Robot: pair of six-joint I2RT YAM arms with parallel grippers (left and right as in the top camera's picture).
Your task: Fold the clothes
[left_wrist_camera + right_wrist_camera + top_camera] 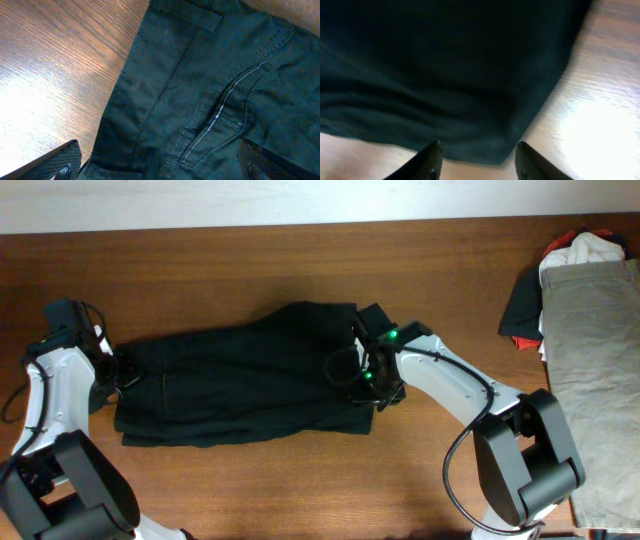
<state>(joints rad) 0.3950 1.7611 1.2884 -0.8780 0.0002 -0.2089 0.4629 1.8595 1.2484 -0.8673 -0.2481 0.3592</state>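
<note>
**A:** How does the right gripper (477,164) stand?

**B:** Its two fingers (431,161) are spread apart with nothing clamped between them. The rounded edge of the dark garment (240,375) lies just ahead of the tips. Bare wood shows below and to the right of the cloth in the right wrist view.

**A:** And seen from above?

**B:** That gripper sits at the garment's right end, low over the cloth. I cannot tell whether it touches the fabric.

**A:** And the left gripper (157,172)?

**B:** It is also spread wide. One finger (60,167) shows at the lower left, by the wood. The other shows at the lower right, over the fabric, so the garment's edge runs between them. Nothing is pinched.

**A:** What does that camera show of the cloth?

**B:** It shows a waistband with a belt loop (192,15) near the top. Below that, a slit pocket (220,122) with stitched edging runs diagonally.

**A:** Where does the garment lie overall?

**B:** It lies on the bench (300,480), roughly in the middle, stretched left to right between the two arms. The left gripper is at its left end. The upper right part of the cloth bulges toward the far side of the bench.

**A:** Is anything else on the bench?

**B:** Yes, at the far right, well apart from the dark garment. A khaki garment (590,370) lies lengthwise there, with a white piece (592,248) at its far end. A black and red bundle (520,315) sits just beside its left edge.
</note>
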